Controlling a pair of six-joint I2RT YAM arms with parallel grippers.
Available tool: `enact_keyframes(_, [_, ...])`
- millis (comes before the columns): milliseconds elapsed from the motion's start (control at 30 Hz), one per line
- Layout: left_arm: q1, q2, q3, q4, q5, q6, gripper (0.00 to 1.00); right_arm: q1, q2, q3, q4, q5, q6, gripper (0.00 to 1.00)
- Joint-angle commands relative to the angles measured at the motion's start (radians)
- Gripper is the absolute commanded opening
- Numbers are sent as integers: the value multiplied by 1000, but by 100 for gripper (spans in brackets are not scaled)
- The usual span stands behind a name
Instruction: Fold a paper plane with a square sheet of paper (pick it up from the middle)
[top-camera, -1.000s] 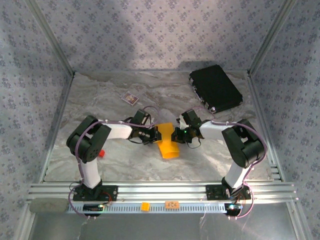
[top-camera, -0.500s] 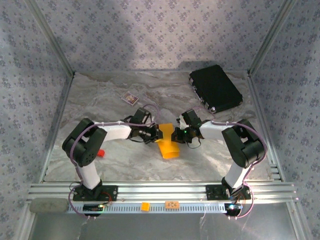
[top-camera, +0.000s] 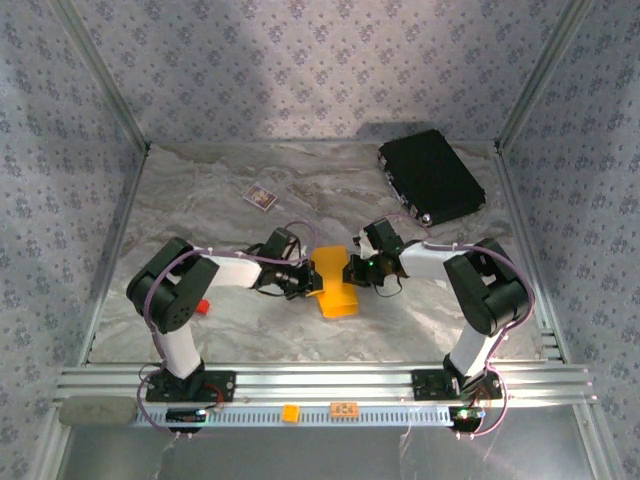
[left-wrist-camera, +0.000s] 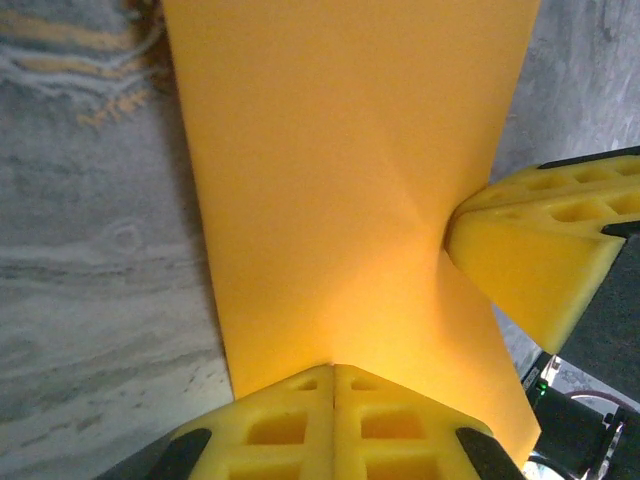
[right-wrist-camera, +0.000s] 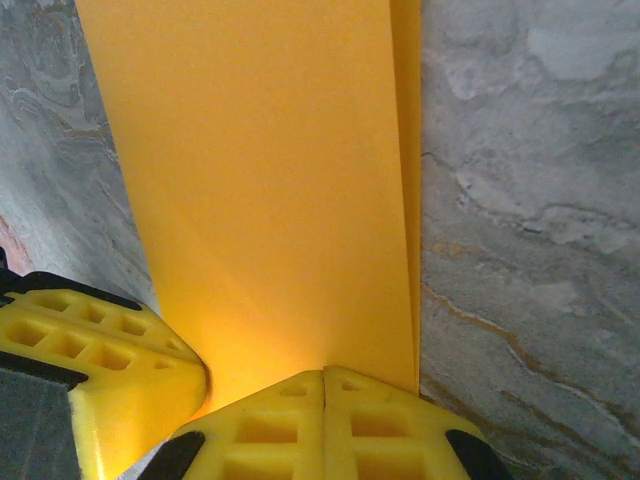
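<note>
Right now the square sheet of paper (top-camera: 334, 288) is lying over the marbled surface (top-camera: 220, 190) as a narrower oblong, with a second layer showing along one long edge. In the overhead view it is sitting well apart from the black case (top-camera: 432, 177), down and to the left of it and closer to the arm bases than the case is.

The left pincer (top-camera: 308, 279) is sitting at the side of the paper turned away from the case. Its yellow fingers (left-wrist-camera: 290, 425) are pressed together with no gap, pinching the sheet's edge. The right pincer (top-camera: 354, 270) is sitting at the side nearer the case. Its fingers (right-wrist-camera: 375, 425) are likewise pressed together, pinching the opposite edge. In each wrist view the other pincer's yellow tips are showing against the paper's far side, and a faint crease is running across the sheet between the two grips.

A small red block (top-camera: 202, 306) is resting far from the case, beyond the left arm. A small card (top-camera: 260, 196) is lying to the left of the case, at about the same depth.
</note>
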Motion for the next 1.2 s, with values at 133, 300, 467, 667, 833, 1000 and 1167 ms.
enact_keyframes(133, [-15, -88, 60, -126, -18, -12, 0, -18, 42, -55, -125, 129, -2, 0])
enact_keyframes(300, [-42, -89, 59, -88, -1, -53, 0, -18, 44, -56, -124, 129, -2, 0])
enact_keyframes(467, [-51, -58, 13, -71, -20, -54, 0, -20, 44, -56, -121, 129, -1, 0])
enact_keyframes(667, [-53, -4, -60, -47, -21, -36, 0, -24, 37, -56, -133, 130, -2, 0])
enact_keyframes(833, [-52, -24, -59, -104, -48, 0, 0, -33, 33, -69, -117, 127, 5, 0])
enact_keyframes(1000, [-53, -112, -11, -141, -63, -6, 0, -33, 21, -78, -116, 131, 6, 0])
enact_keyframes(1167, [-60, -163, 0, -81, -43, -51, 1, -35, 21, -79, -115, 131, 4, 0])
